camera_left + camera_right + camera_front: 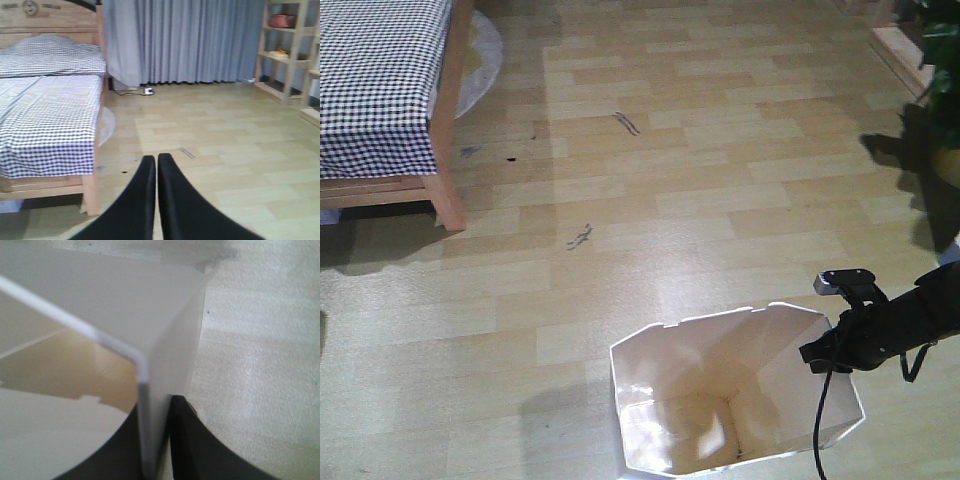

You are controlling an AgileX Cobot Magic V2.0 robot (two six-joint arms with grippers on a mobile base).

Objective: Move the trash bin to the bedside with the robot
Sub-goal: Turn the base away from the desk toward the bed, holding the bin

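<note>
Showing only from the wrists: right end effector [156,407] clamps trash bin [100,300]; left end effector [154,160] together.

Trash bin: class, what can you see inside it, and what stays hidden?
Inside the trash bin only bare white walls and floor show, no rubbish. The right gripper pinches its rim, one finger inside. The near wall's inner face cannot be seen.

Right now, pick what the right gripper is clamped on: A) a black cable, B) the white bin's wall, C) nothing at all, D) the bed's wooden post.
B: the right wrist view shows the right gripper pinching the wall of the trash bin, with one finger inside the rim and one outside.
</note>
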